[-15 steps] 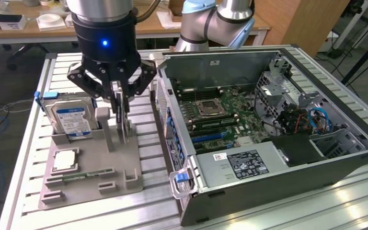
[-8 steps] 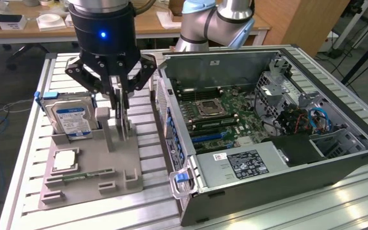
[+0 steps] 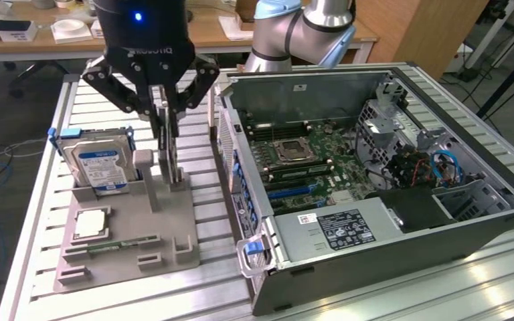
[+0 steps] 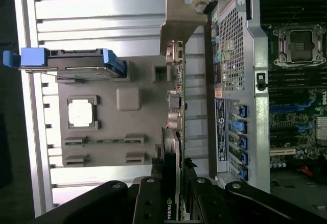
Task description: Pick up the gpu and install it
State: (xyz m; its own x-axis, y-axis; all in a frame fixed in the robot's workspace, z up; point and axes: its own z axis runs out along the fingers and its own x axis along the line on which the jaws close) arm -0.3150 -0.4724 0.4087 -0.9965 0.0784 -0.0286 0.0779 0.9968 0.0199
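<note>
The gpu (image 3: 168,150) is a thin dark card standing on edge at the grey fixture tray (image 3: 123,264), on the exterior view's left of the open computer case (image 3: 328,231). My gripper (image 3: 166,110) comes down from above, its black fingers shut on the card's upper edge. The wrist view looks along the gpu (image 4: 174,127) edge-on, with its silver bracket (image 4: 179,25) at the far end and my gripper (image 4: 172,173) clamped on both faces. Whether the card's lower edge has left the tray I cannot tell.
On the tray stand a blue-labelled hard drive (image 3: 101,167) in a blue carrier, a square processor (image 3: 90,224) and a narrow green memory stick (image 3: 105,246). The case lies on its side with the motherboard (image 3: 306,157) and its blue slots (image 4: 240,132) exposed. A slatted aluminium table (image 3: 38,200) carries everything.
</note>
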